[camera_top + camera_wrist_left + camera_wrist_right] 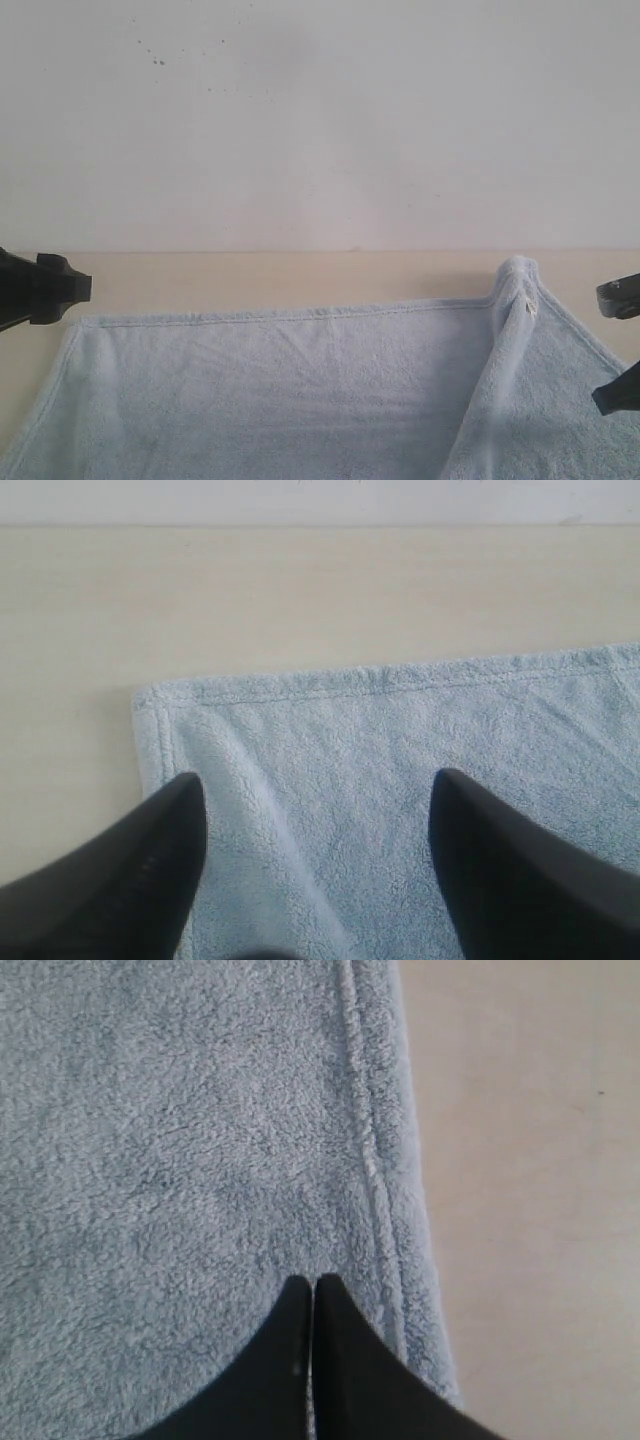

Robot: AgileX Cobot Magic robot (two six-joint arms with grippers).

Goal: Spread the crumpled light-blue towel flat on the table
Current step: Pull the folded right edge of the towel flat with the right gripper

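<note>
The light-blue towel (280, 390) lies mostly flat on the beige table (280, 275). A raised fold (512, 300) stands up near its far right corner, with a small white label (530, 309) on it. My left gripper (318, 780) is open over the towel's far left corner (160, 705), and nothing is between its fingers. In the exterior view its black end (60, 288) shows at the left border. My right gripper (312, 1280) is shut over the towel (180, 1160), just inside the hemmed edge (375, 1170), with no cloth seen between its jaws.
A white wall (320, 120) rises behind the table's far edge. Bare tabletop runs along the far side of the towel and beside its right edge (530, 1210). Dark parts of the right arm (620, 297) show at the right border.
</note>
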